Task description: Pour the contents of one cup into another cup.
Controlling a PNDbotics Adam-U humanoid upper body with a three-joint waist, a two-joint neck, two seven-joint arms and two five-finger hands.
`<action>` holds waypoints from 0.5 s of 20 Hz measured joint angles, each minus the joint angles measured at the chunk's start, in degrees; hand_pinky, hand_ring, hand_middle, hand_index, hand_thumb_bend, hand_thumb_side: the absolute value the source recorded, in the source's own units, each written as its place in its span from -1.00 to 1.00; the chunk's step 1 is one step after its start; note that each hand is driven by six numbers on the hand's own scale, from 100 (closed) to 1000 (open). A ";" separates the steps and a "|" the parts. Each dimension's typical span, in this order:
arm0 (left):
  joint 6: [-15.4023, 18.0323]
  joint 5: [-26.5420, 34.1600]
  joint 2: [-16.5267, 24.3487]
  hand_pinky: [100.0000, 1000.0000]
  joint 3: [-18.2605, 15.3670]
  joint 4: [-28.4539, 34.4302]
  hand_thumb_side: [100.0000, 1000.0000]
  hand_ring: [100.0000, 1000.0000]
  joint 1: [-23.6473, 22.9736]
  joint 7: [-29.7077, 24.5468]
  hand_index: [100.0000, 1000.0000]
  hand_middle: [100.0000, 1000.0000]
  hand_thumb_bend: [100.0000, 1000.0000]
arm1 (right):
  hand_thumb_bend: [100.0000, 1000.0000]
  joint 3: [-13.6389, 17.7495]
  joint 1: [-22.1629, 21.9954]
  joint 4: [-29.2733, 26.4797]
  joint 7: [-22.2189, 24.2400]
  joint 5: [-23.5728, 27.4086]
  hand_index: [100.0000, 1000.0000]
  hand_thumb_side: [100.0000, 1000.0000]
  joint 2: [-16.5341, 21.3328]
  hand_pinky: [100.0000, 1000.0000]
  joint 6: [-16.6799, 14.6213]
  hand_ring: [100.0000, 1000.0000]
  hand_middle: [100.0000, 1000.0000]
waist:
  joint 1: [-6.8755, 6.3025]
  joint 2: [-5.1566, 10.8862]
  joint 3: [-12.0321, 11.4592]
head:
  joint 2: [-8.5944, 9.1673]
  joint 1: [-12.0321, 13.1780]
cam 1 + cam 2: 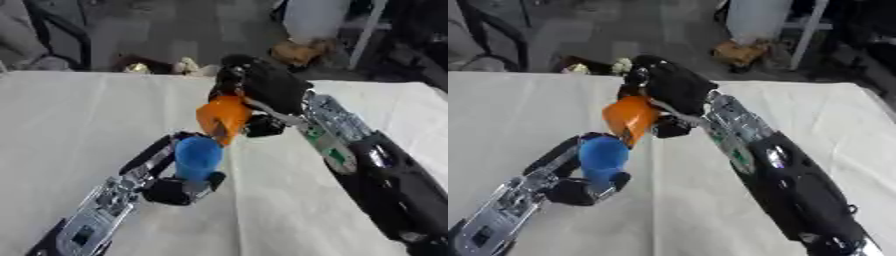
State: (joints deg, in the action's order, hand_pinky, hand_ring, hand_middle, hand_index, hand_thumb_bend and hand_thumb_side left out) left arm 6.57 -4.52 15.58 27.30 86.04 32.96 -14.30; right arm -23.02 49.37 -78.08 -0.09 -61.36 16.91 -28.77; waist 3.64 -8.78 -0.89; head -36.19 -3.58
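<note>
Over white table (70,115): right hand (267,87) clasping tilted orange cup (224,116), seemingly touching left hand (179,187)-clasped blue cup (198,159).

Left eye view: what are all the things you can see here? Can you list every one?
orange cup: one, orange, tipped over the blue cup, held in the right hand
blue cup: one, blue, upright just below the orange cup, held in the left hand
table: one, covered in a white cloth, fills most of the view
clutter on the floor: brownish and pale shapes beyond the table's far edge, too unclear to name
left hand: one, black, fingers curled round the blue cup, arm coming from the lower left
right hand: one, black, fingers curled round the orange cup, arm coming from the lower right
</note>
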 measured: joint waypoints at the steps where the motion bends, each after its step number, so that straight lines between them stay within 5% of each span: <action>1: -0.01 0.00 0.00 -0.98 0.00 0.00 -0.44 0.32 0.00 -0.01 0.46 -0.59 -1.00 | -1.00 0.00 0.00 -0.01 0.00 -0.06 0.24 -1.00 0.00 0.70 0.00 0.32 -0.27 | 0.00 0.00 0.05 | 0.00 0.00; 10: -0.05 0.05 0.00 -0.98 0.00 0.03 -0.44 0.33 0.01 -0.04 0.47 -0.58 -1.00 | -0.97 -0.13 0.00 -0.51 -0.23 -1.26 0.24 -1.00 0.08 0.71 -0.32 0.33 -0.26 | -0.01 0.01 0.09 | 0.00 0.24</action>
State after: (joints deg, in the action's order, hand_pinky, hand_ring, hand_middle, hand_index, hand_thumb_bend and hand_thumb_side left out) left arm 6.51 -4.46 15.58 27.30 86.06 32.98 -14.34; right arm -23.15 49.37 -78.59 -0.32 -62.62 17.00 -29.09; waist 3.63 -8.77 -0.80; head -36.19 -3.34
